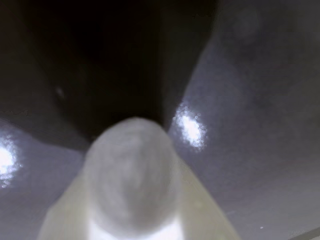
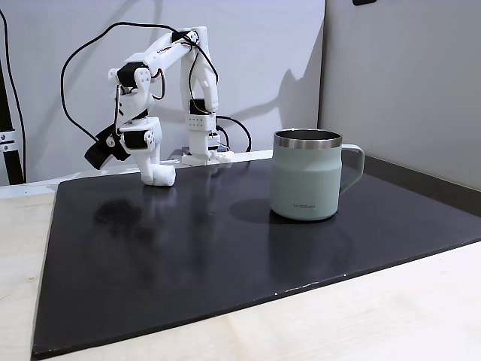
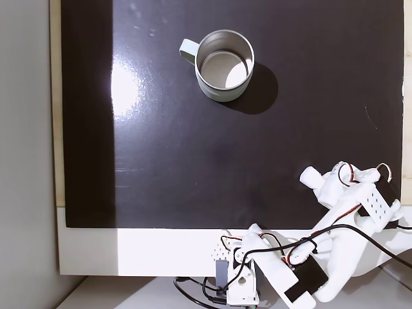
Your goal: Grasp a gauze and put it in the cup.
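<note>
Wrist view: hand (image 1: pixel 135 200) low over the dark mat (image 1: pixel 260 165), a blurred white rounded gauze (image 1: pixel 132 175) apparently pinched at the fingertips, pale finger (image 1: pixel 200 210) flanking it. In a fixed view: hand (image 2: pixel 159 176) down at the mat, likely for the pickup; cup (image 2: pixel 306 174) upright and well apart to its right, mouth open to receive. In a fixed view from above: hand (image 3: pixel 313 177) at the mat's near edge, cup (image 3: pixel 224 65) far off, empty.
</note>
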You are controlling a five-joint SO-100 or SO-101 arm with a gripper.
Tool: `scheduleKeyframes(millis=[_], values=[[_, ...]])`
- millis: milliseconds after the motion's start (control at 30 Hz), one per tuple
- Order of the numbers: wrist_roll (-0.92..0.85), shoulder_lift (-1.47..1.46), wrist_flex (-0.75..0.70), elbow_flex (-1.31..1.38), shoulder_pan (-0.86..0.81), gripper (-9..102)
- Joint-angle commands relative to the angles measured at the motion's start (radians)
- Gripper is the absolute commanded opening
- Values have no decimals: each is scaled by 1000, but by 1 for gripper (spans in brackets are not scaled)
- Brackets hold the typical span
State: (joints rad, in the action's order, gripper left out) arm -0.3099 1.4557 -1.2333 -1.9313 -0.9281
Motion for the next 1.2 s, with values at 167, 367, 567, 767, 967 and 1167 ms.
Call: scheduleKeyframes(millis=[167, 367, 567, 767, 967, 1167], values=[[66, 146, -143, 67, 25, 0], [150, 295, -342, 219, 100, 0], [209, 365, -517, 387, 158, 0], [236, 442, -560, 474, 204, 0], [333, 425, -554, 588, 341, 0], [457, 261, -551, 792, 571, 0]])
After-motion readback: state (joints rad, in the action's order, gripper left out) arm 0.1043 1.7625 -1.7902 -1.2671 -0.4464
